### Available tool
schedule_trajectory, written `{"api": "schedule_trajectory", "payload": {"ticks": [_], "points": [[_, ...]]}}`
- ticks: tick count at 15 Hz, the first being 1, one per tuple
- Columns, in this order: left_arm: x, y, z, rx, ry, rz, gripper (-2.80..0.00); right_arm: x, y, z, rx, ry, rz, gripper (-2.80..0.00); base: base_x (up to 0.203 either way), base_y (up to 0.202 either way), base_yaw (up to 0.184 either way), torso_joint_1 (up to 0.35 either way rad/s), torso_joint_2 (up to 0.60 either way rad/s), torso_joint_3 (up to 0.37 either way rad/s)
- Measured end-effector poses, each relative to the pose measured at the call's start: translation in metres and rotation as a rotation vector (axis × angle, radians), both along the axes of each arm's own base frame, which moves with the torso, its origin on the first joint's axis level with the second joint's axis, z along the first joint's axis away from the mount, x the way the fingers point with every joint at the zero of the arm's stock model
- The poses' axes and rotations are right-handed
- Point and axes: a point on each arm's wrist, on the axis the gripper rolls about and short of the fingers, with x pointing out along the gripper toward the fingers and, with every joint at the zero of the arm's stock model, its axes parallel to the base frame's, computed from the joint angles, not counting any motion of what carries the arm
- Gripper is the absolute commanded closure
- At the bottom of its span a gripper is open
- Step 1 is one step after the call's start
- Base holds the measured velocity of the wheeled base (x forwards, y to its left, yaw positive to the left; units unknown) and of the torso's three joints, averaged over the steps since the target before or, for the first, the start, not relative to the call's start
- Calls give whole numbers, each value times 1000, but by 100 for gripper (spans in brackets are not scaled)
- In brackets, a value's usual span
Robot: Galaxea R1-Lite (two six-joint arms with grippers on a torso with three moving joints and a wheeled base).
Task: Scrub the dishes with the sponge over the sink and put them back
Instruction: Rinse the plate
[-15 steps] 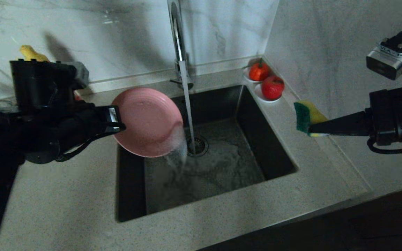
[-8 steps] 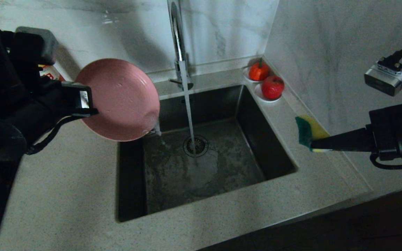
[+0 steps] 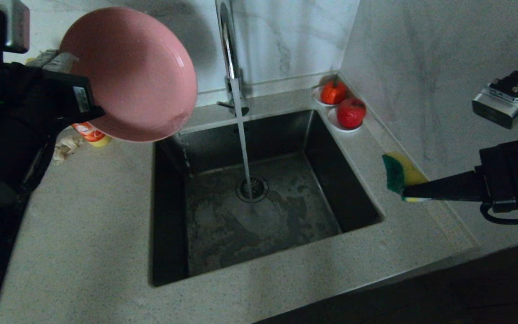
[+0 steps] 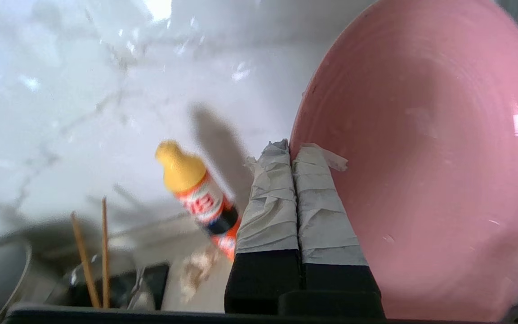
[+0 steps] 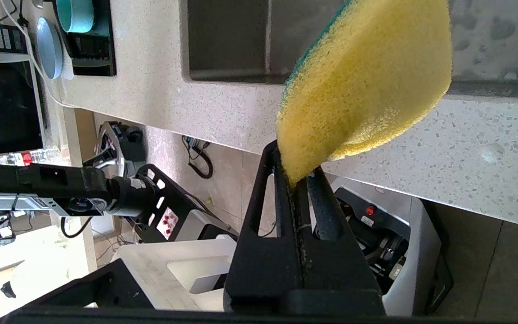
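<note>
Left gripper (image 4: 292, 153) raised, clamped; right gripper (image 5: 297, 180) clamped.

The counter (image 3: 83, 234) is a pale speckled stone top that meets a marble wall at the back. The dark square sink (image 3: 259, 202) is set into it. At the back right corner, two small white saucers (image 3: 343, 127) with red fruit (image 3: 351, 112) stand beside the sink. On the left lie a beige cloth wad (image 3: 64, 147) and an orange bottle (image 3: 89, 133).

Pink plate (image 3: 133, 72), yellow-and-green sponge (image 3: 398, 171), dark steel sink (image 3: 268, 135).
</note>
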Motion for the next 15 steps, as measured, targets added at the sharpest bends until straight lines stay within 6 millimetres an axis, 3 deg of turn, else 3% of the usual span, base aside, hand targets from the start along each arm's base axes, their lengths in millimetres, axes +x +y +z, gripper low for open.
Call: {"api": "schedule_trajectory", "payload": {"ticks": [3, 7, 11, 15], "points": [[-15, 1, 2, 22, -30, -52, 0, -1, 0, 2, 3, -10, 1, 0, 0, 0, 0, 0, 0, 0], [-24, 4, -12, 40, 20, -61, 0, -1, 0, 3, 5, -15, 2, 0, 0, 0, 0, 0, 0, 0], [-12, 1, -50, 71, 300, -35, 0, -3, -1, 2, 4, -13, 1, 0, 0, 0, 0, 0, 0, 0], [9, 3, -57, -49, 517, -22, 0, -6, -2, -2, 0, -5, 1, 0, 0, 0, 0, 0, 0, 0]]}}
